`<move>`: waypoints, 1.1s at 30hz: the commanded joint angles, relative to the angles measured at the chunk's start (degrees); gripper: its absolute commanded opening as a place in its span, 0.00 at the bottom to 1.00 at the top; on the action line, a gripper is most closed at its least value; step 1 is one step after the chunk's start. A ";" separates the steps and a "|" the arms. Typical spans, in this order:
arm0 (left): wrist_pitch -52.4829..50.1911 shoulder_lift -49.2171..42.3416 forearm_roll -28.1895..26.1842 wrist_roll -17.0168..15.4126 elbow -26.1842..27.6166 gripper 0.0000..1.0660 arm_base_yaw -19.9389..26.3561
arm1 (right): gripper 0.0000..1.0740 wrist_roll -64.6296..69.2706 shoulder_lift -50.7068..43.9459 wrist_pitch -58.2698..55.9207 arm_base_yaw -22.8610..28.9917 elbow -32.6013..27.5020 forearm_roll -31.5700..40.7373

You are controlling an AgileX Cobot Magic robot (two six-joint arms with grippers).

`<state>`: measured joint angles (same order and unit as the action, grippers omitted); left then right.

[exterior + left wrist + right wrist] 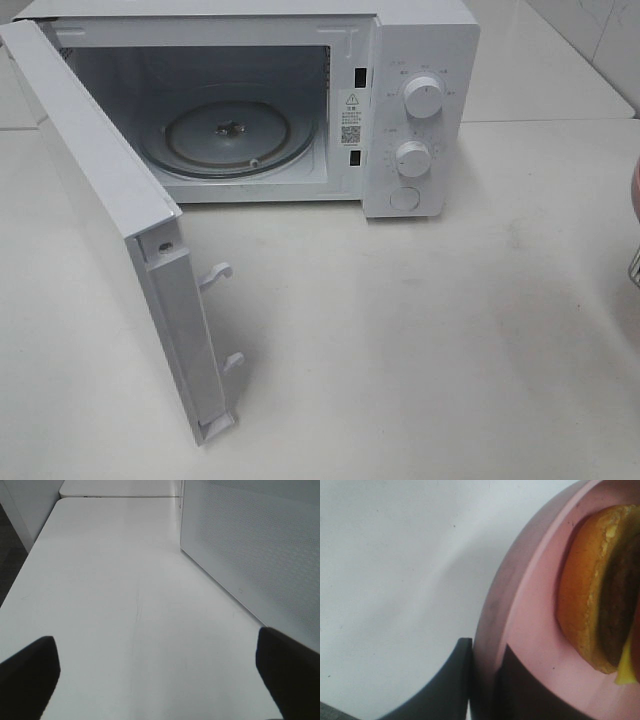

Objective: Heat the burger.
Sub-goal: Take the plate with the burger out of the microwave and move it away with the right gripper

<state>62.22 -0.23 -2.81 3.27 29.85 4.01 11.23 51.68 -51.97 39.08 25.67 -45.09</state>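
Item: the burger [585, 585], lying on a pink plate [530, 645]; orange-brown bun, dark patty and a corner of yellow cheese are showing in the right wrist view only. In the exterior high view just a sliver of the plate's pink rim [634, 190] is peeking in at the right border, well apart from the microwave [300, 100]; the burger itself is not showing there.

Right gripper [482, 680]: jaws standing narrow and pinching the plate's rim, one dark finger [447, 680] lying outside the rim, the other inside. It is holding the plate, not the burger.

Left gripper [155, 675]: jaws standing wide, holding nothing, hovering over the bare white table [125, 580] just beside the perforated outer face of the open microwave door [250, 555].

Microwave: door [120, 250] is swung fully open, the glass turntable [228, 135] is sitting bare inside, two knobs and a button are on the right panel.

Step in hand, as judged: the plate is being carried toward the cavity. To do it well, the plate is best kept level so the tall burger is not sliding, brought in low under the cavity's top edge, and set down centred on the turntable, clear of the door latch hooks [218, 275].

Views compared: only the right wrist view is showing the grip and the food; only the exterior view is showing the open cavity; only the left wrist view is showing the idle claw
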 commanded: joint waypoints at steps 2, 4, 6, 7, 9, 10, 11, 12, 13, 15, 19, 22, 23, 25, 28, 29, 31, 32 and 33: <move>-0.80 -0.40 0.11 -0.29 -0.17 0.94 0.29 | 0.01 6.82 3.67 -2.12 -0.23 0.40 -4.81; -0.80 -0.40 0.11 -0.29 -0.17 0.94 0.29 | 0.01 11.40 6.19 -2.12 -0.23 0.86 -4.93; -0.80 -0.40 0.11 -0.29 -0.17 0.94 0.29 | 0.01 15.47 8.42 -2.58 -0.23 1.60 -5.27; -0.80 -0.40 0.11 -0.29 -0.17 0.94 0.29 | 0.01 15.47 8.42 -2.58 -0.23 1.60 -5.27; -0.80 -0.40 0.11 -0.29 -0.17 0.94 0.29 | 0.01 21.08 11.92 -3.32 -0.23 2.69 -6.13; -0.80 -0.40 0.11 -0.29 -0.17 0.94 0.29 | 0.01 21.08 11.92 -3.32 -0.23 2.69 -6.13; -0.80 -0.40 0.11 -0.29 -0.17 0.94 0.29 | 0.01 25.44 14.38 -3.78 -0.23 3.55 -6.76; -0.80 -0.40 0.11 -0.29 -0.17 0.94 0.29 | 0.01 27.50 15.41 -4.13 -0.23 3.95 -7.10; -0.80 -0.40 0.11 -0.29 -0.17 0.94 0.29 | 0.01 27.50 15.41 -4.13 -0.23 3.95 -7.10; -0.80 -0.40 0.11 -0.29 -0.17 0.94 0.29 | 0.01 31.28 18.05 -4.81 -0.23 4.81 -7.73; -0.80 -0.40 0.11 -0.29 -0.17 0.94 0.29 | 0.01 40.05 23.61 -5.79 -0.34 6.30 -8.65; -0.80 -0.40 0.11 -0.29 -0.17 0.94 0.29 | 0.01 44.23 26.59 -5.73 -0.34 6.42 -8.82; -0.80 -0.40 0.11 -0.29 -0.17 0.94 0.29 | 0.01 45.49 27.67 -5.73 -0.34 6.42 -8.82; -0.80 -0.40 0.11 -0.29 -0.17 0.94 0.29 | 0.01 47.56 29.79 -5.73 -0.34 6.42 -9.05; -0.80 -0.40 0.11 -0.29 -0.17 0.94 0.29 | 0.02 51.22 32.60 -5.56 -0.34 6.42 -9.74; -0.80 -0.40 0.11 -0.29 -0.17 0.94 0.29 | 0.02 51.22 32.60 -5.56 -0.34 6.42 -9.74; -0.80 -0.40 0.11 -0.29 -0.17 0.94 0.29 | 0.03 54.89 34.95 -3.55 -1.26 6.42 -9.97; -0.80 -0.40 0.11 -0.29 -0.17 0.94 0.29 | 0.03 54.89 34.95 -3.55 -1.26 6.42 -9.97; -0.80 -0.40 0.11 -0.29 -0.17 0.94 0.29 | 0.02 56.44 36.73 -1.89 -2.52 6.42 -9.74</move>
<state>62.22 -0.23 -2.81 3.27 29.85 4.01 66.29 88.18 -51.34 36.90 31.74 -51.68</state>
